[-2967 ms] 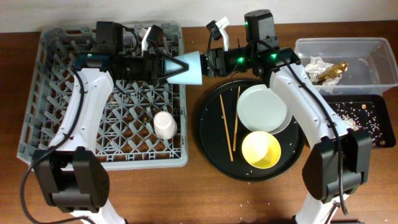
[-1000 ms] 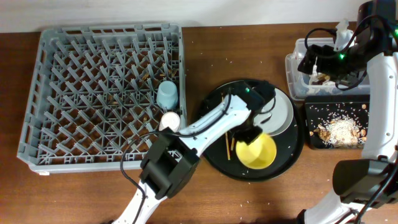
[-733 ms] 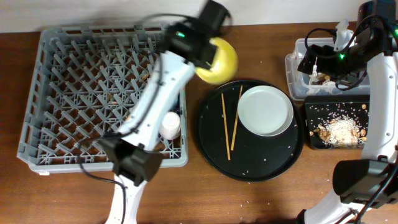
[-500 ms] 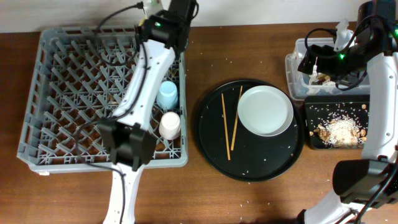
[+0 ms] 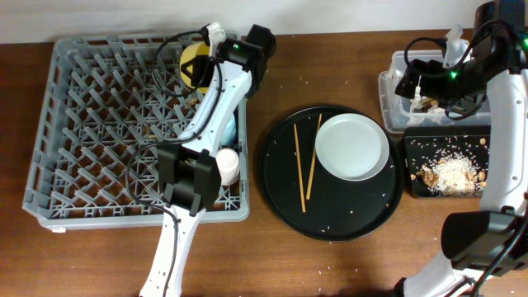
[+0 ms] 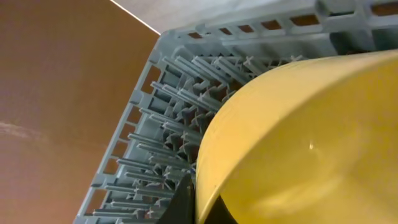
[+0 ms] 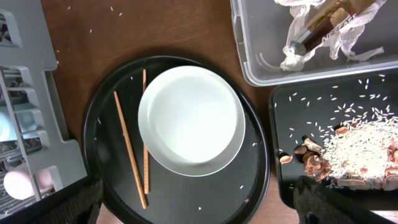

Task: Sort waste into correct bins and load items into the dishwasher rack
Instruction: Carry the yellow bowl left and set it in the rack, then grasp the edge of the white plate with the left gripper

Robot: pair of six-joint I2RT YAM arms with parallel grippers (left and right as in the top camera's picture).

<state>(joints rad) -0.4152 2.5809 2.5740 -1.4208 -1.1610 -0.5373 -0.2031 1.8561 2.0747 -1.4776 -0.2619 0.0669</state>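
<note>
My left gripper [image 5: 208, 59] is shut on the rim of the yellow bowl [image 5: 195, 66], holding it tilted over the far right rows of the dishwasher rack [image 5: 82, 124]. In the left wrist view the bowl [image 6: 298, 137] fills the right part of the frame, its rim pinched between the dark fingertips [image 6: 186, 202]. A light-blue cup [image 5: 228, 128] and a pink cup [image 5: 227, 165] stand in the rack. The white plate [image 5: 353, 147] and two chopsticks [image 5: 302, 165] lie on the round black tray [image 5: 330, 216]. My right gripper [image 5: 410, 81] hangs open above the clear tub [image 7: 261, 71] holding napkins [image 7: 301, 46] and a wrapper [image 7: 323, 22].
The shallow black tray [image 5: 412, 183] to the right of the round tray holds rice and brown bits [image 7: 354, 149]. Stray grains dot the wooden table [image 5: 346, 264]. My left arm [image 5: 194, 165] stretches along the rack's right side.
The left gripper has carried the yellow bowl from the round tray to the rack's far right corner. The right arm has moved over the clear tub.
</note>
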